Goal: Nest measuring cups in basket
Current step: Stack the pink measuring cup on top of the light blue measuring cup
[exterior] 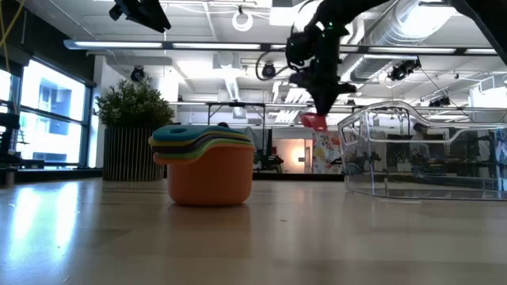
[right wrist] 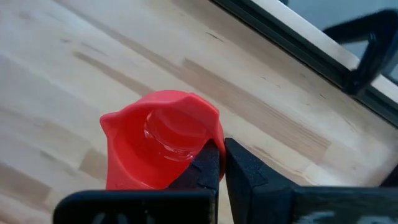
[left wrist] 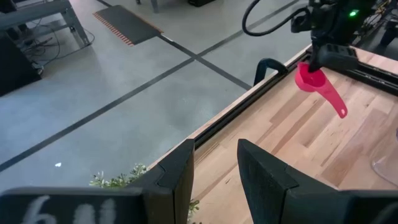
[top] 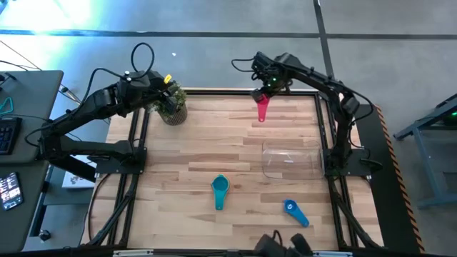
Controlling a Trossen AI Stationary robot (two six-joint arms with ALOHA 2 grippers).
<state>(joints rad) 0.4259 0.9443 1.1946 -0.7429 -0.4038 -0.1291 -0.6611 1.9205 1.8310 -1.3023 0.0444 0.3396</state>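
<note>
My right gripper (top: 266, 91) is shut on the magenta measuring cup (top: 262, 108) above the table's far edge, behind the clear basket (top: 291, 158). The cup also shows in the left wrist view (left wrist: 317, 84) and the low view (exterior: 314, 120). A light blue cup (top: 219, 191) lies at the near middle; in the low view it tops a nested stack (exterior: 210, 170) of green, yellow and salmon cups standing on the table. A blue cup (top: 295, 212) lies near the front edge. My left gripper (left wrist: 216, 180) is open and empty over the potted plant (top: 173, 107). My right gripper pinches the magenta cup's bowl at its rim (right wrist: 208, 138) between its two fingertips, coming from above. The cup is lifted clear of the table. Its handle (left wrist: 336, 102) slants away below the bowl, toward the table's near side.
The potted plant stands at the far left corner under my left gripper. The clear basket stands on the table by the right edge, close to the right arm's base. Bare wood lies between the plant, the basket and the cup stack.
</note>
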